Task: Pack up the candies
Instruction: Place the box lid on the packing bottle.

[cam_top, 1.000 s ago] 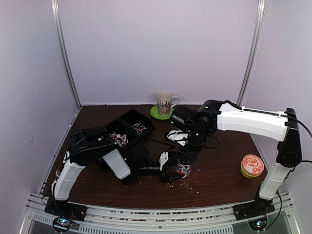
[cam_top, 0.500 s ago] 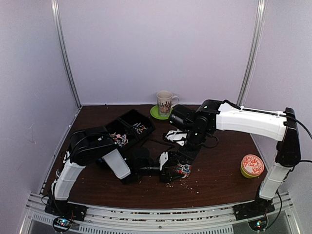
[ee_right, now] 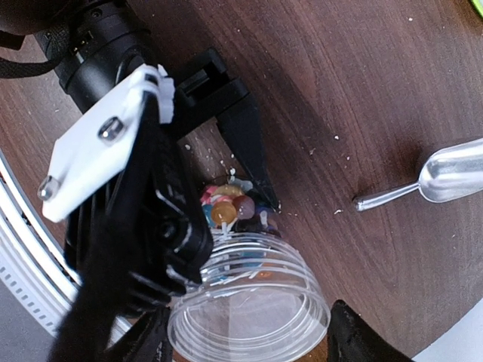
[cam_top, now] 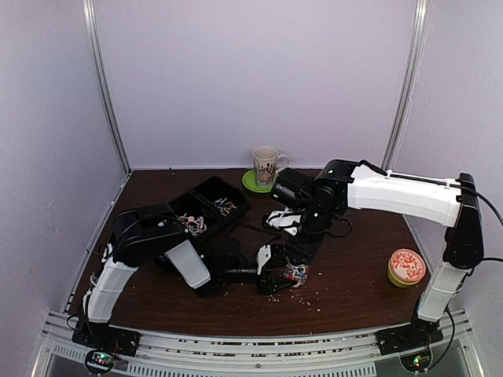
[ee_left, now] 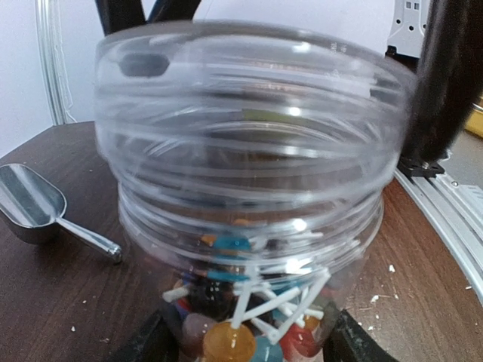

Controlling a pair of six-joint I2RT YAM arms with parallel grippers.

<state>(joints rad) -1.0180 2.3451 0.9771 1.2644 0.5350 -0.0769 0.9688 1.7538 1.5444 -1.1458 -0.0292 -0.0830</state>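
The left gripper is clamped on the base of a clear threaded jar, with one black finger on each side of the bottom. The jar stands mouth up near 6 o'clock on the table. At its bottom lie the candies: round orange, blue and red sweets on thin white sticks.

The right gripper comes from above with its fingers spread on either side of the jar's mouth. They look close to the rim, perhaps touching, but I cannot tell whether they press on it.

More candies sit in the black tray at 10 o'clock. A metal scoop lies on the wood near the jar. Pale crumbs are scattered around 6 o'clock. A mug stands at 12 o'clock and a tin at 4 o'clock.
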